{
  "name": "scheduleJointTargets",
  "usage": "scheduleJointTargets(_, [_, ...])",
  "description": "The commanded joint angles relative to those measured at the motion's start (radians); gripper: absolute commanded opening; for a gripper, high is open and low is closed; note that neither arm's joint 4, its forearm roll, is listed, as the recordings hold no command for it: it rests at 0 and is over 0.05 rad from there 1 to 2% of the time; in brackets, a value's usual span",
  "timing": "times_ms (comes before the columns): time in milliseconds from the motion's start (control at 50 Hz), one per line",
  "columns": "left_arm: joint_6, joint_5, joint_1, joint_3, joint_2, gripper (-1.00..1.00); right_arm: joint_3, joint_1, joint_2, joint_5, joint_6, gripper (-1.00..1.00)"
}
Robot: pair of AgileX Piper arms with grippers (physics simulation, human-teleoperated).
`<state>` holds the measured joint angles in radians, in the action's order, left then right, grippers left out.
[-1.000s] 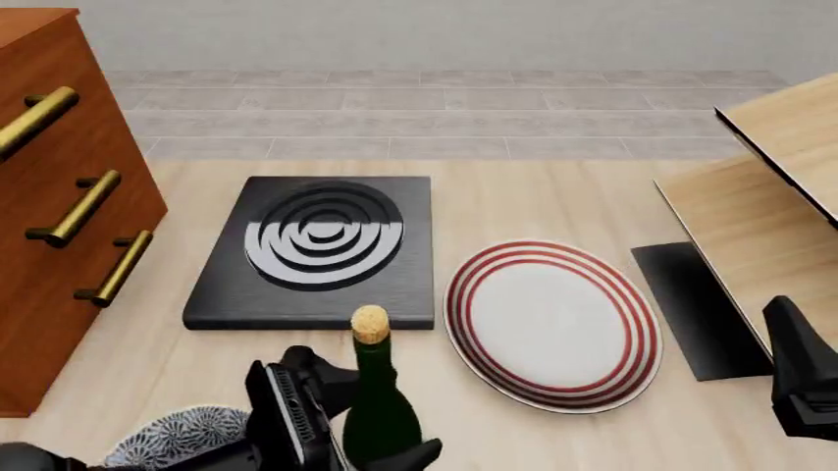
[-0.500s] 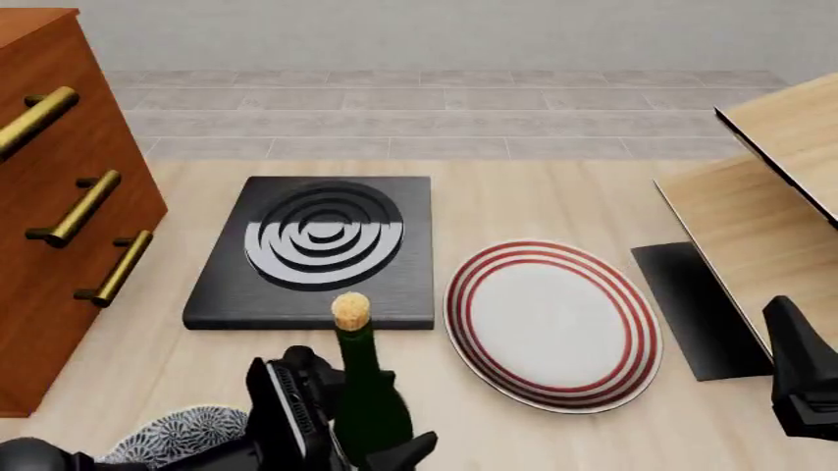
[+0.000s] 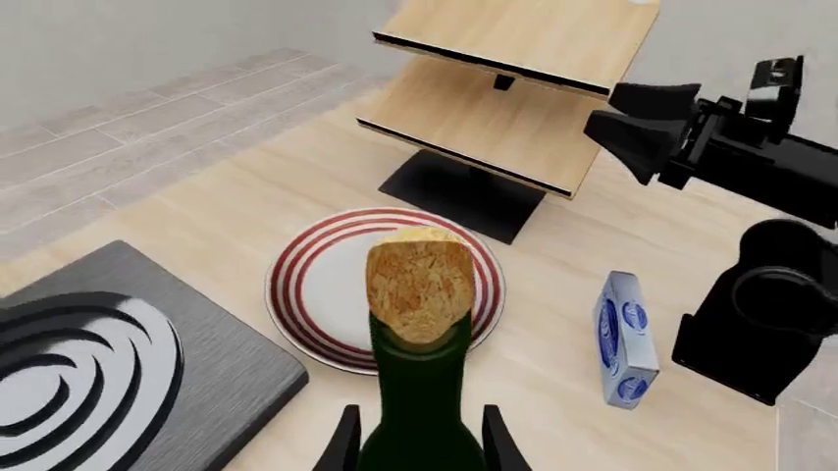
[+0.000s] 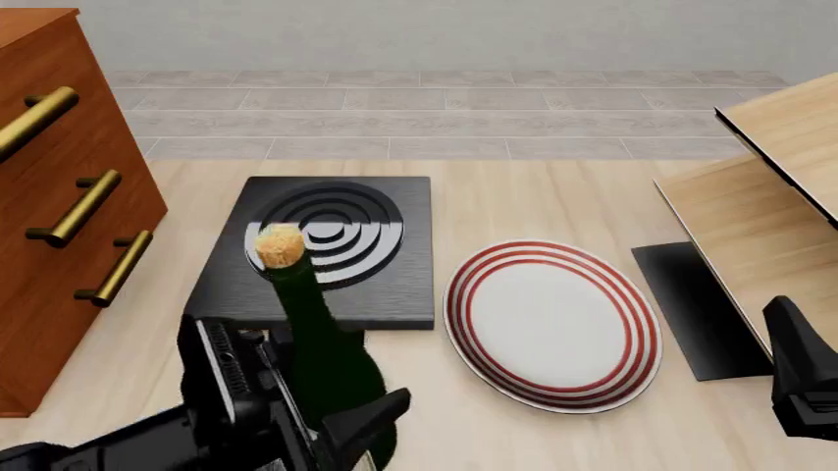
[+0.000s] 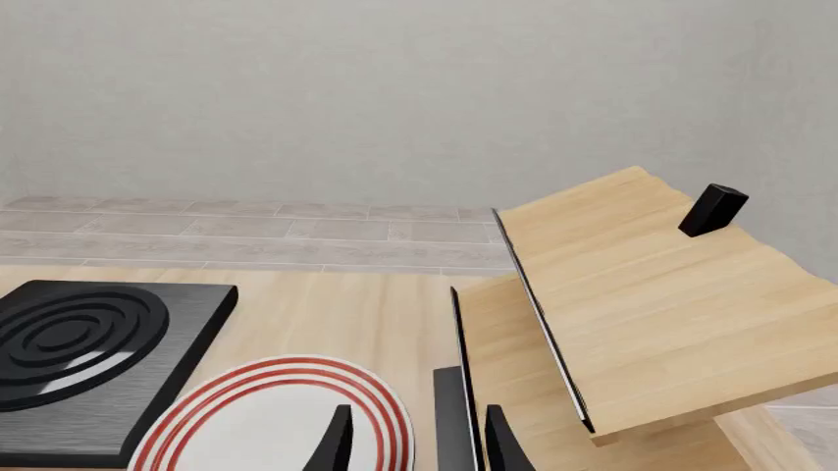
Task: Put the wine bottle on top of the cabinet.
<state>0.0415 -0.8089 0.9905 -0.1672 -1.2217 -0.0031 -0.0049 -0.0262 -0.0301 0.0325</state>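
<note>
The wine bottle [image 4: 321, 358] is dark green with a tan cork [image 4: 279, 245] and stands upright, held off the table in front of the black hotplate. My left gripper [image 4: 308, 402] is shut on its body, one finger on each side; in the left wrist view the fingers [image 3: 504, 444] flank the glass below the cork [image 3: 419, 283]. The cabinet [image 4: 53, 206], reddish-brown with brass bar handles, stands at the far left, and its top runs out of view. My right gripper [image 4: 802, 378] waits at the right edge, open and with nothing in it [image 5: 416, 442].
A black hotplate [image 4: 392, 285] with ring pattern lies in the middle, a red-striped white plate [image 4: 552, 324] to its right. A pale wooden shelf [image 4: 772, 186] on a black base [image 4: 694, 304] fills the right side. A small blue-and-white box [image 3: 626, 339] lies near the right arm.
The left gripper has carried the bottle up and to the left; its cork now shows over the hotplate's rings instead of its front edge. The right arm has not moved.
</note>
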Motion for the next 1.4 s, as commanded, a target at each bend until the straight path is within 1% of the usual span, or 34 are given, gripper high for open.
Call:
scheduleJointTargets(20, [-0.018,0.185,-0.009,-0.045,0.187,-1.0,0.0,0.0,0.0,0.0,0.0,1.0])
scheduleJointTargets(60, [-0.021,0.225,-0.011,-0.056,0.222,-1.0,0.0,0.0,0.001,0.0,0.0,1.0])
scheduleJointTargets(100, [-0.022,0.24,-0.012,-0.061,0.234,-1.0,0.0,0.0,0.0,0.0,0.0,1.0])
scheduleJointTargets(200, [-0.019,0.357,-0.038,-0.086,0.349,-1.0,0.0,0.0,0.0,0.0,0.0,1.0])
scheduleJointTargets(240, [-0.034,0.384,-0.049,-0.089,0.377,-1.0,0.0,0.0,0.0,0.0,0.0,1.0])
scheduleJointTargets(300, [-0.041,0.459,-0.066,-0.118,0.428,-1.0,0.0,0.0,0.0,0.0,0.0,1.0])
scheduleJointTargets(320, [-0.043,0.505,-0.087,-0.127,0.491,-1.0,0.0,0.0,0.0,0.0,0.0,1.0])
scheduleJointTargets(340, [-0.051,0.521,-0.087,-0.137,0.496,-1.0,0.0,0.0,0.0,0.0,0.0,1.0])
scheduleJointTargets(380, [-0.045,0.538,-0.085,-0.151,0.496,-1.0,0.0,0.0,0.0,0.0,0.0,1.0])
scheduleJointTargets(480, [-0.058,0.646,-0.099,-0.212,0.573,-1.0,0.0,0.0,0.001,0.0,0.0,1.0])
scheduleJointTargets(500, [-0.058,0.647,-0.099,-0.213,0.573,-1.0,0.0,0.0,0.001,0.0,0.0,1.0])
scheduleJointTargets(540, [-0.066,0.697,-0.108,-0.251,0.607,-1.0,0.0,0.0,0.0,0.0,0.0,1.0])
scheduleJointTargets(580, [-0.066,0.706,-0.109,-0.259,0.608,-1.0,0.0,0.0,0.0,0.0,0.0,1.0])
scheduleJointTargets(700, [-0.076,0.789,-0.127,-0.325,0.654,-1.0,0.0,0.0,0.0,0.0,0.0,1.0])
scheduleJointTargets(780, [-0.081,0.825,-0.139,-0.349,0.674,-1.0,0.0,0.0,0.0,0.0,0.0,1.0])
scheduleJointTargets(900, [-0.09,0.883,-0.168,-0.378,0.719,-1.0,0.0,0.0,0.0,0.0,0.0,1.0])
scheduleJointTargets(960, [-0.103,0.932,-0.196,-0.407,0.754,-1.0,0.0,0.0,0.0,0.0,0.0,1.0])
scheduleJointTargets(1020, [-0.129,0.977,-0.241,-0.429,0.785,-1.0,0.0,0.0,0.0,0.0,0.0,1.0])
scheduleJointTargets(1040, [-0.126,0.983,-0.245,-0.435,0.786,-1.0,0.0,0.0,0.0,0.0,0.0,1.0])
scheduleJointTargets(1060, [-0.134,1.002,-0.27,-0.447,0.807,-1.0,0.0,0.0,0.0,0.0,0.0,1.0])
scheduleJointTargets(1120, [-0.14,1.008,-0.277,-0.453,0.81,-1.0,0.0,0.0,0.0,0.0,0.0,1.0])
scheduleJointTargets(1140, [-0.144,1.029,-0.301,-0.468,0.823,-1.0,0.0,0.0,0.0,0.0,0.0,1.0])
scheduleJointTargets(1160, [-0.157,1.037,-0.304,-0.479,0.82,-1.0,0.0,0.0,0.0,0.0,0.0,1.0])
scheduleJointTargets(1220, [-0.164,1.051,-0.314,-0.495,0.816,-1.0,0.0,0.0,0.0,0.0,0.0,1.0])
scheduleJointTargets(1360, [-0.22,1.103,-0.354,-0.565,0.802,-1.0,0.0,0.0,0.001,0.0,0.0,1.0])
scheduleJointTargets(1400, [-0.255,1.119,-0.373,-0.59,0.795,-1.0,0.0,0.0,0.0,0.0,0.0,1.0])
